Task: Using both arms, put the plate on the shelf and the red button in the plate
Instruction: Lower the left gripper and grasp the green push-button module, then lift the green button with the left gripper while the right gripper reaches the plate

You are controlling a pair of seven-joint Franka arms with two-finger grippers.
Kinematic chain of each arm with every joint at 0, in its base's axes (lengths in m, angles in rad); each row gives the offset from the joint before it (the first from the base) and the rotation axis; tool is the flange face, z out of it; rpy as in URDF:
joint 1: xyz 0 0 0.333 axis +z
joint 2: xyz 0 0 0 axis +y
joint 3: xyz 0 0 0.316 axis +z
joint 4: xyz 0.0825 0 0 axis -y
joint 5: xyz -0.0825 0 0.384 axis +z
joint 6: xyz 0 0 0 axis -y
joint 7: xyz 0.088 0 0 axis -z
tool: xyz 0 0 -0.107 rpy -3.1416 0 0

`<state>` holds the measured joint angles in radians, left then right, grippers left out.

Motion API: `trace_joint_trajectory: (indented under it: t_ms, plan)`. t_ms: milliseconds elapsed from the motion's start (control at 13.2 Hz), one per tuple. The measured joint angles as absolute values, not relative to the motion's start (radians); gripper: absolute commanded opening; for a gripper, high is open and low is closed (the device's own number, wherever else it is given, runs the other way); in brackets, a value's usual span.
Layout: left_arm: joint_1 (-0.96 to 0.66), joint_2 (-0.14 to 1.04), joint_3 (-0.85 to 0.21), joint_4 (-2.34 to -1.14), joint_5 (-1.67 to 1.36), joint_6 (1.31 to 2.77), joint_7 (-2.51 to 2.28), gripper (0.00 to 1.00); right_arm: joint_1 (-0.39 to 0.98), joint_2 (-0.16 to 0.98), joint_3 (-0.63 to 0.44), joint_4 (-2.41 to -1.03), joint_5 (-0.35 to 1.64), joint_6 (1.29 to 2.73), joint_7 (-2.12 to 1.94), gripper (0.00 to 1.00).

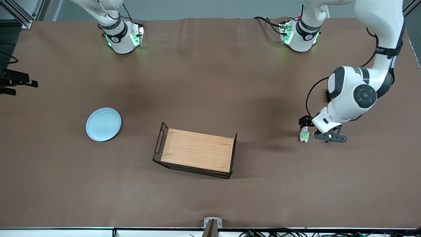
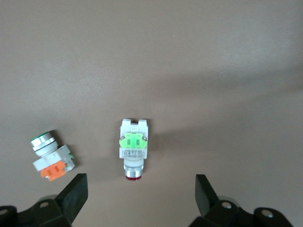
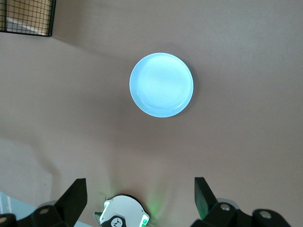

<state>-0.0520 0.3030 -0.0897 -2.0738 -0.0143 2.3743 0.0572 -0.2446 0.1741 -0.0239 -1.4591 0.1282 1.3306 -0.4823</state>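
Note:
The pale blue plate [image 1: 103,124] lies flat on the brown table toward the right arm's end; it also shows in the right wrist view [image 3: 161,85]. The red button [image 1: 304,134], grey-white with a green block and a red cap, lies on its side toward the left arm's end. In the left wrist view the red button [image 2: 134,149] lies just ahead of my left gripper [image 2: 139,196], which is open, empty and low over the table. In the front view my left gripper [image 1: 314,128] is beside the button. My right gripper [image 3: 139,196] is open, empty and high above the table.
A wire basket [image 1: 161,138] with a wooden floor stands mid-table; its corner shows in the right wrist view [image 3: 28,16]. A similar white part with an orange block [image 2: 51,158] lies beside the red button. The right arm's base [image 3: 123,213] shows in the right wrist view.

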Motion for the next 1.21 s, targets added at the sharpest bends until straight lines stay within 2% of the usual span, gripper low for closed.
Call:
trace_joint_trajectory:
  t_ms: [529,906,1208]
  plan:
    - [-0.023,0.428,-0.089,-2.09,-0.014,2.534,0.082,1.0,-0.29,0.292,-0.024,-1.461,0.128,1.33,-0.49,1.0]
    - [-0.024,0.51,-0.089,-2.089,-0.014,2.592,0.082,1.0,-0.29,0.303,-0.018,-1.46,0.132,1.321,-0.492,1.0]
    - [-0.024,0.524,-0.09,-2.084,-0.014,2.601,0.082,0.97,-0.29,0.303,-0.012,-1.459,0.181,1.316,-0.492,1.0]
